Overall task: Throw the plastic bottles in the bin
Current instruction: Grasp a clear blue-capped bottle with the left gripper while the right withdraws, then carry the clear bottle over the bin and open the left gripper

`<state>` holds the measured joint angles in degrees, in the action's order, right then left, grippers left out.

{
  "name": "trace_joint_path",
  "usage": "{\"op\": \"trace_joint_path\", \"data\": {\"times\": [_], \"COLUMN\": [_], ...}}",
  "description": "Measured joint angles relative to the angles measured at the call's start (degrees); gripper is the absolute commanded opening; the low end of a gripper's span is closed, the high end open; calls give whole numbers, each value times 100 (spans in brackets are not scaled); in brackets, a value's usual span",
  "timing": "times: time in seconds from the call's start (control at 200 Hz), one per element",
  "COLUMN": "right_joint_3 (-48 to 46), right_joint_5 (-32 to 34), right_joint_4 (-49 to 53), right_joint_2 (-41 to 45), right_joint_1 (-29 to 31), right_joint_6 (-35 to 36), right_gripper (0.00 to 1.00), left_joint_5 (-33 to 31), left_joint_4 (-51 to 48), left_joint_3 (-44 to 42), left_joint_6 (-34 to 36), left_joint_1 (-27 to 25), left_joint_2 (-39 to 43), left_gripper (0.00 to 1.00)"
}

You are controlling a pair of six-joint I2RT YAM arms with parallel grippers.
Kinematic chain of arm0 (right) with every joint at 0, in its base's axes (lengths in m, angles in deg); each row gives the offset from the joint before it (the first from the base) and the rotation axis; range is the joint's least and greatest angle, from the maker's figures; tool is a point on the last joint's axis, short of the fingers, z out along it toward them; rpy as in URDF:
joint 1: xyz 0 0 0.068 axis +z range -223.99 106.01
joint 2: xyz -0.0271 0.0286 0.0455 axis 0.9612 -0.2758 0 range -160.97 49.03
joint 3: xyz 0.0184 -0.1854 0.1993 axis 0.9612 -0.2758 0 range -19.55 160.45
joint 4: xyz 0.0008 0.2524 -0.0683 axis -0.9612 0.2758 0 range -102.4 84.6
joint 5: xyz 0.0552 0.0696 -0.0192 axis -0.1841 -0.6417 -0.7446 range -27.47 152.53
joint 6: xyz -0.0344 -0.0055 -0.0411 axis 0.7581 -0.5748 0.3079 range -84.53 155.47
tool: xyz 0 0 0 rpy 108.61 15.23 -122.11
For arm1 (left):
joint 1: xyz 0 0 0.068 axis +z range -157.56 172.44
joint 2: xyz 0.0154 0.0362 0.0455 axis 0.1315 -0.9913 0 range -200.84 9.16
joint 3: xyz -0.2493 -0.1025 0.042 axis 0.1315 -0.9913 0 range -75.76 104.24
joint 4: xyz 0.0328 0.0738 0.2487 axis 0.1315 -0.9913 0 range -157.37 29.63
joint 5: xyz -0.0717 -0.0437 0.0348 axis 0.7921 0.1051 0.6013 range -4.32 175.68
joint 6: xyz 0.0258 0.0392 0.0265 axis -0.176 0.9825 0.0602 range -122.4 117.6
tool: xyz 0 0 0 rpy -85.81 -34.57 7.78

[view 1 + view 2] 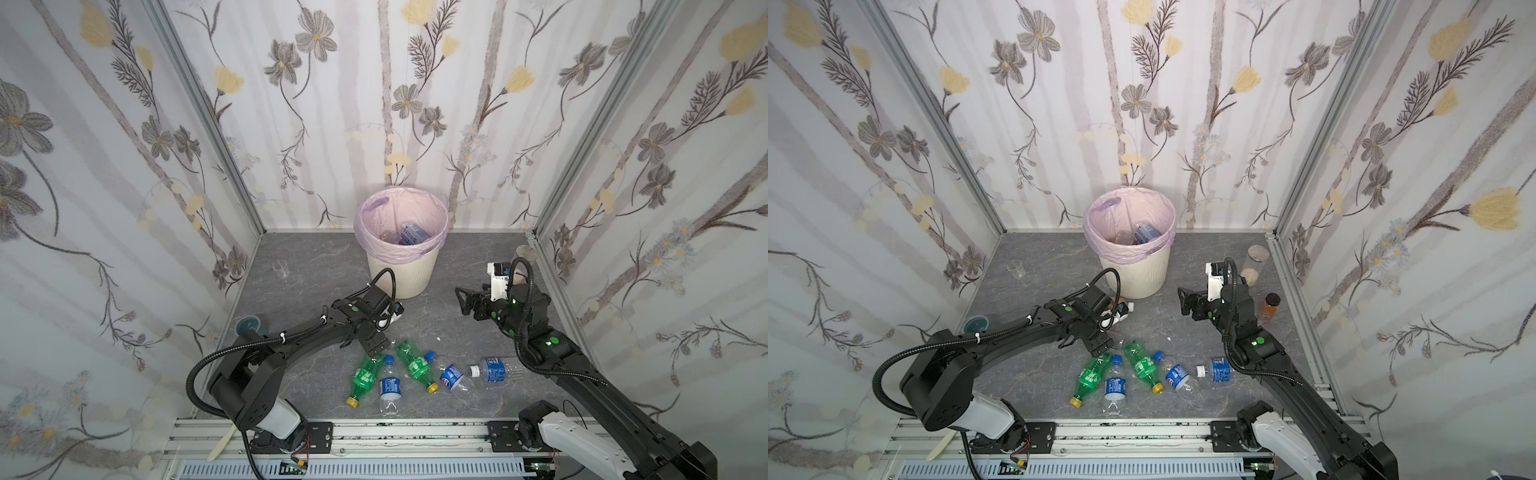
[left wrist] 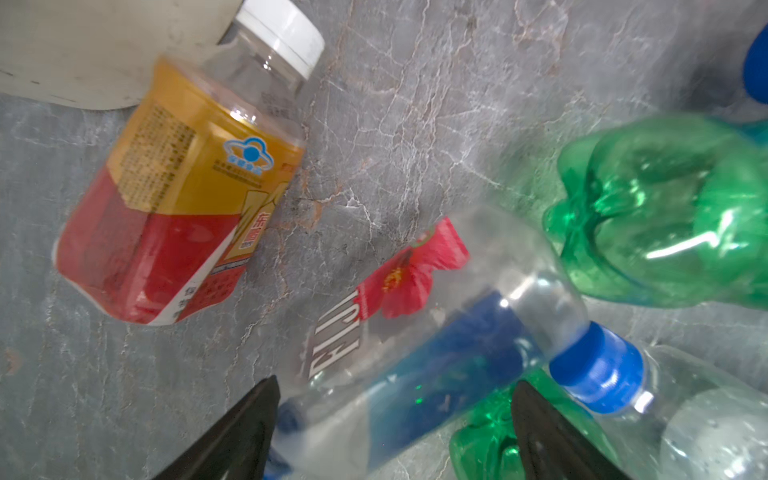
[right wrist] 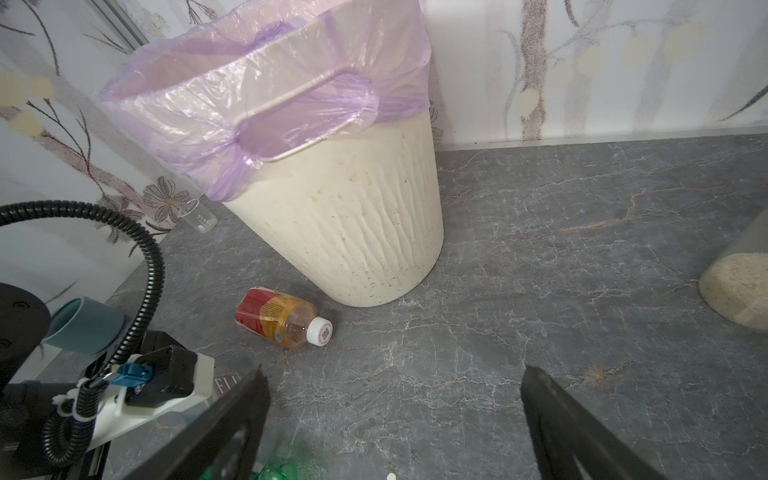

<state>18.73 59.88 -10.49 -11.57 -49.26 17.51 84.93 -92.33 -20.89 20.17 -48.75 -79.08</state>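
The left fingers [image 2: 241, 428] stand spread astride a clear blue-capped plastic bottle with a red flower label [image 2: 415, 353], apparently lined up to pinch it. It lies flat on the grey marbled bench [image 2: 415, 124], long axis slanting across their gap, base toward the crumpled green plastic bottles [image 2: 665, 208], in front of the cream ribbed lilac-lined bin [image 1: 401, 274]. The right fingers [image 3: 573, 428] hang spread, empty.

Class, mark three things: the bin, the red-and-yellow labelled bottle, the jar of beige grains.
bin [image 1: 409, 272], in a top view, on its cream wall.
red-and-yellow labelled bottle [image 3: 266, 311], right wrist view, on its label.
jar of beige grains [image 3: 737, 286], right wrist view, on its grain-filled base.
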Motion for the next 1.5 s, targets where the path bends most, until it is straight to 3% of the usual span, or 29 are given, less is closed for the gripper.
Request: {"op": "trace_joint_path", "data": {"times": [0.465, 0.655, 0.824, 1.054, 1.349, 1.499], "right_joint_3": [-232, -341, -446, -614, -872, -903], "right_joint_5": [-66, -146, -146, -144, -142, -175], "right_joint_4": [-37, -39, -35, -35, -162, -210], "right_joint_2": [199, 319, 411, 479, 433, 297], "right_joint_1": [-66, -109, -149, -181, -188, -188], "right_joint_6": [-105, -105, -105, -105, -105, -103], "right_gripper": [95, 95, 95, 94, 93, 90], "left_joint_5": [-310, -310, -260, -330, -455, -885], "left_joint_4": [-11, -11, -20, 63, 608, 1154], "left_joint_3": [393, 485, 492, 306, -184, 70], "left_joint_6": [-4, -28, -111, -337, -1276, -1740], "left_joint_1": [59, 72, 81, 149, 389, 461], "left_joint_2": [-667, -883, -710, 557, 3552, 4395], "left_gripper": [75, 49, 44, 46, 44, 45]}}
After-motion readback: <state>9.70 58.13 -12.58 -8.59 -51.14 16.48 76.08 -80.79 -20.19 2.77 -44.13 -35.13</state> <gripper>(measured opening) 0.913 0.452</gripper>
